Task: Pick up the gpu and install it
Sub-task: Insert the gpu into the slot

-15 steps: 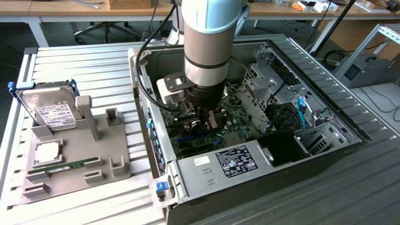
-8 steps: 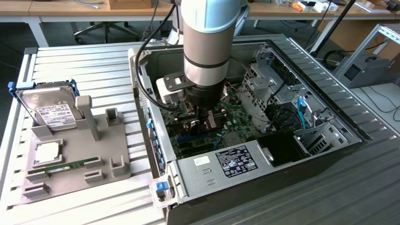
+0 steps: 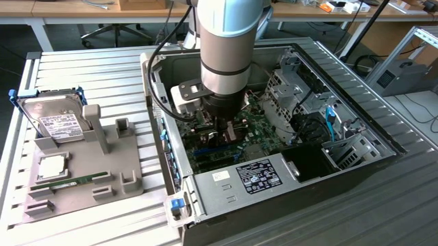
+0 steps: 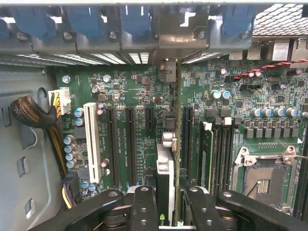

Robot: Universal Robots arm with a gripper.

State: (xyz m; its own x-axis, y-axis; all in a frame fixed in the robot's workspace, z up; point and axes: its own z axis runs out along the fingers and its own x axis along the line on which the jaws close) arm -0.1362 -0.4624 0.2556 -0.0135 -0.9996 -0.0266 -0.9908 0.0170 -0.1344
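Gripping the gpu (image 4: 164, 168) edge-on between its two black fingers (image 4: 142, 207), the gripper (image 4: 166, 211) is down inside the open computer case (image 3: 356, 107), over the green motherboard (image 4: 130, 91). In the wrist view the card stands upright straight ahead of the jaws, toward twelve o'clock from them, its thin edge running along the row of long black slots (image 4: 131, 139), with a white slot (image 4: 90, 142) off toward nine o'clock. In the exterior view the arm (image 3: 229, 46) comes down near the case's centre; at nine o'clock from it, well apart on the slatted table (image 3: 89, 66), sits a grey holder (image 3: 102, 169) with a hard drive (image 3: 58, 120) and a green memory stick (image 3: 75, 180).
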